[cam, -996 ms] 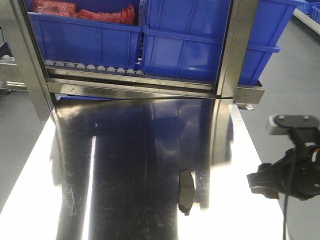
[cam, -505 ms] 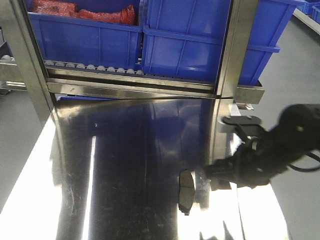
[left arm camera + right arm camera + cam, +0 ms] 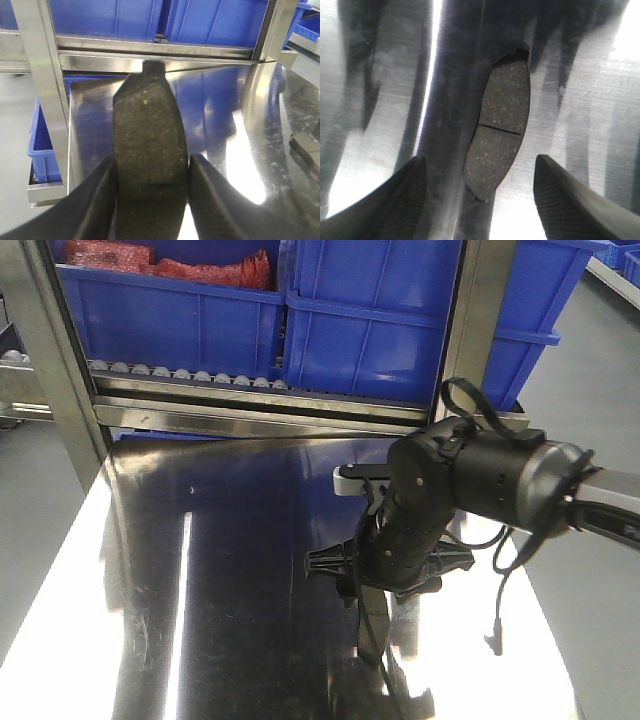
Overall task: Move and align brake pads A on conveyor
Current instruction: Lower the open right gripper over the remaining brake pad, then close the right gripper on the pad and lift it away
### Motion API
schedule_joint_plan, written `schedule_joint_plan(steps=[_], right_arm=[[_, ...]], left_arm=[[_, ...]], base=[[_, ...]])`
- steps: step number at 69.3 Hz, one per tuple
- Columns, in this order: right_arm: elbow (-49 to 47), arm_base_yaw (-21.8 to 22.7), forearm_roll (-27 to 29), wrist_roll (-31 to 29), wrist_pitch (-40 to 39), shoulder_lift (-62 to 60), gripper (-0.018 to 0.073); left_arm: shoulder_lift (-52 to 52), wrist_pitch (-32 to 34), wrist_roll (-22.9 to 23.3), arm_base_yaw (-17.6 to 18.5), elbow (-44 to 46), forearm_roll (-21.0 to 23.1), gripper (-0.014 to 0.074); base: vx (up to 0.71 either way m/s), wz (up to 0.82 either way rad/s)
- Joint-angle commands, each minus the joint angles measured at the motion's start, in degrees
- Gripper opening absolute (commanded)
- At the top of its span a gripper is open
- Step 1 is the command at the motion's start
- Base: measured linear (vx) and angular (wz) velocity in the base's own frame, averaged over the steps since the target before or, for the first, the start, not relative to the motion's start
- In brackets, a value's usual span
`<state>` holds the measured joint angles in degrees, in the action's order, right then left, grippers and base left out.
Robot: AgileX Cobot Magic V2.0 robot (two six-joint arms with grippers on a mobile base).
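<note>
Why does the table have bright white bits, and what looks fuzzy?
Front view: glare makes white streaks on the steel table. Right wrist view: more glare, brake pad sharp, right pincer fingers fuzzy. Left wrist view: left pincer fingers fuzzy around the held pad.
</note>
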<state>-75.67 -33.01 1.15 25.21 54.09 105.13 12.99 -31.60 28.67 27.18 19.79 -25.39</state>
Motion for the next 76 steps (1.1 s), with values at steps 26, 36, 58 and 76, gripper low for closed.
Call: schedule_joint_plan(steps=[26, 36, 58, 76], right_arm=[[-3.62, 0.39, -3.07, 4.66, 2.73, 3.24, 0.0453], [-3.62, 0.39, -3.3, 4.66, 1.34, 4.02, 0.0453], [-3.62, 1.78, -2.02, 4.64, 0.69, 5.34, 0.0453], [-3.62, 1.7, -0.77, 4.2, 0.29, 6.9, 0.0453]], left_arm=[[0.42, 4.86, 0.27, 0.15, 1.67, -1.42, -0.0006], [0.42, 4.86, 0.27, 0.15, 1.67, -1.42, -0.0006], [0.42, 4.86, 0.27, 0.15, 1.67, -1.48, -0.0006], [0.42, 4.86, 0.27, 0.15, 1.67, -1.48, -0.0006]], base=[[0.0, 0.0], [0.0, 0.0], [0.0, 0.0], [0.0, 0.0]])
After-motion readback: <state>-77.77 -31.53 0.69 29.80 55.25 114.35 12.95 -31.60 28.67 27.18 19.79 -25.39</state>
